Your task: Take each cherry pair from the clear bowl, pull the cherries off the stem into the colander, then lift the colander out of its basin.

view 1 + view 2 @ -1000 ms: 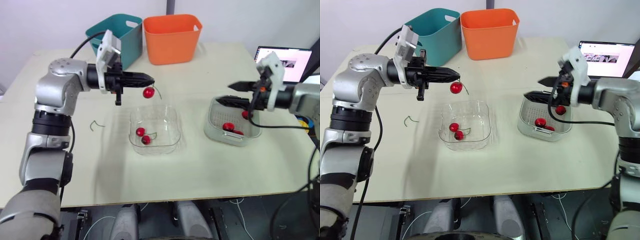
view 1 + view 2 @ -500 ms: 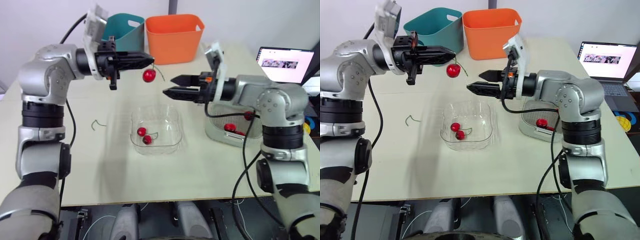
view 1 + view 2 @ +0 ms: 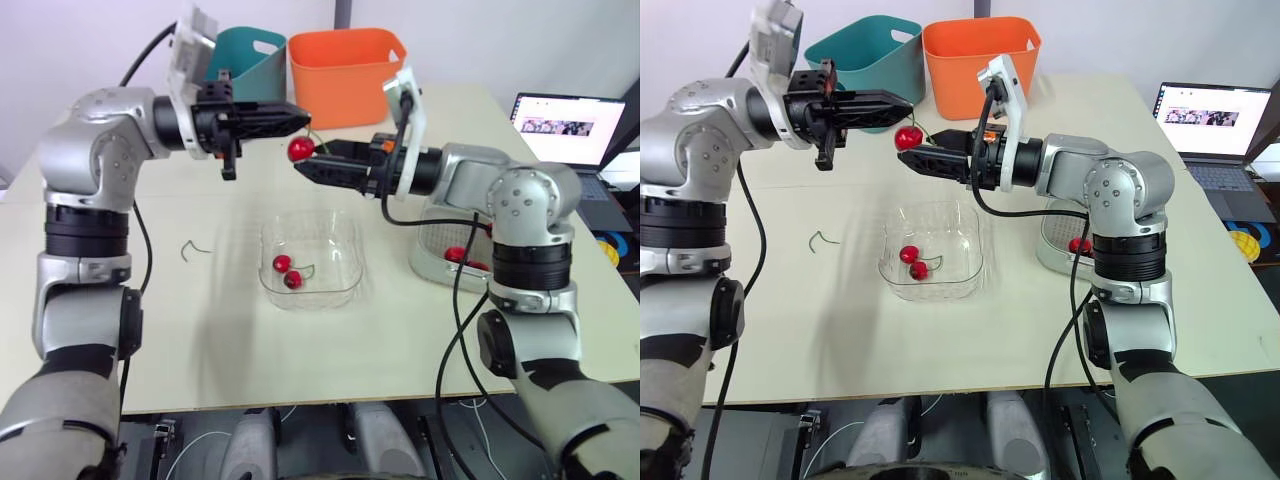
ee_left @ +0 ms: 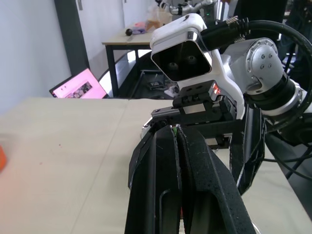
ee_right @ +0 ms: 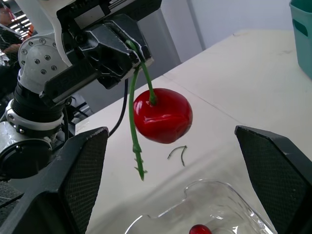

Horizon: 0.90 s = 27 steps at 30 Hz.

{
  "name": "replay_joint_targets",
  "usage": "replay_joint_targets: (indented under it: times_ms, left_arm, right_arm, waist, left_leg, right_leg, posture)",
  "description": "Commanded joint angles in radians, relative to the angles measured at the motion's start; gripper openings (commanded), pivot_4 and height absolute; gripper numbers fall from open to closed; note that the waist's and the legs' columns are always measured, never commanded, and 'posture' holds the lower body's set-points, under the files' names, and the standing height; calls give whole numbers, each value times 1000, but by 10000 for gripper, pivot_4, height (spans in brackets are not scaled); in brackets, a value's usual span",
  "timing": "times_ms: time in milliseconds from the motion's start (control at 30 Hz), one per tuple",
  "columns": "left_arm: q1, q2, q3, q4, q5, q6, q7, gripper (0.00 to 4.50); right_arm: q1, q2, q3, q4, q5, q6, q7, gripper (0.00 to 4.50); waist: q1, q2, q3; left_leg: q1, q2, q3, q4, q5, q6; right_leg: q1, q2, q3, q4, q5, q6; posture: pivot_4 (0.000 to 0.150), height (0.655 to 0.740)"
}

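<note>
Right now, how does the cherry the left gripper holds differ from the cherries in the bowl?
The hanging cherry dangles by its stem from the shut left gripper; the bowl cherries lie in the clear bowl. The hanging cherry is single; the bowl cherries are two. All are red.

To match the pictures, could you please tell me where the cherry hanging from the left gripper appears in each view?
Left eye view: cherry upper middle, under the left gripper.
Right eye view: cherry left of upper middle, above the clear bowl.
Left wrist view: hidden behind the shut fingers.
Right wrist view: cherry between the open fingers of the right gripper.
Shared landmark: the left gripper pinching the green stem.
</note>
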Motion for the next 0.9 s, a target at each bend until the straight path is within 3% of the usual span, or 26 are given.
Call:
replay_joint_targets:
  times_ms: [33, 233, 333, 600, 900]
  left_arm:
    - [-4, 3, 9, -20, 0, -14, 1, 0]
    - [3, 1, 2, -31, -2, -8, 0, 0]
    - [5, 1, 0, -34, -2, -6, 0, 0]
    - [9, -1, -1, -36, -1, -8, 7, 0]
    - [-28, -8, 23, -1, -9, -11, 29, 0]
  right_arm:
    - [-32, 20, -2, -31, 17, -14, -10, 44838]
    - [-41, 42, 6, -14, 3, -32, -20, 44838]
    - [-46, 49, 11, -2, -5, -45, -26, 38543]
    - [-45, 55, 22, 0, -7, -48, -29, 12559]
    - [1, -2, 115, -59, -45, -51, 21, 12268]
  waist:
    - [0, 0, 0]
    - [0, 0, 0]
    - [0, 0, 0]
    - [-1, 0, 0]
    - [0, 0, 0]
  left_leg:
    - [0, 0, 0, 0, 0, 0]
    - [0, 0, 0, 0, 0, 0]
    - [0, 0, 0, 0, 0, 0]
    - [0, 0, 0, 0, 0, 0]
    - [0, 0, 0, 0, 0, 0]
  right_leg:
    - [0, 0, 0, 0, 0, 0]
    - [0, 0, 0, 0, 0, 0]
    - [0, 0, 0, 0, 0, 0]
    - [0, 0, 0, 0, 0, 0]
    - [0, 0, 0, 0, 0, 0]
  posture:
    - [1500, 7400]
    - [1500, 7400]
    - [1500, 7400]
    - [1500, 7400]
    - [1500, 7400]
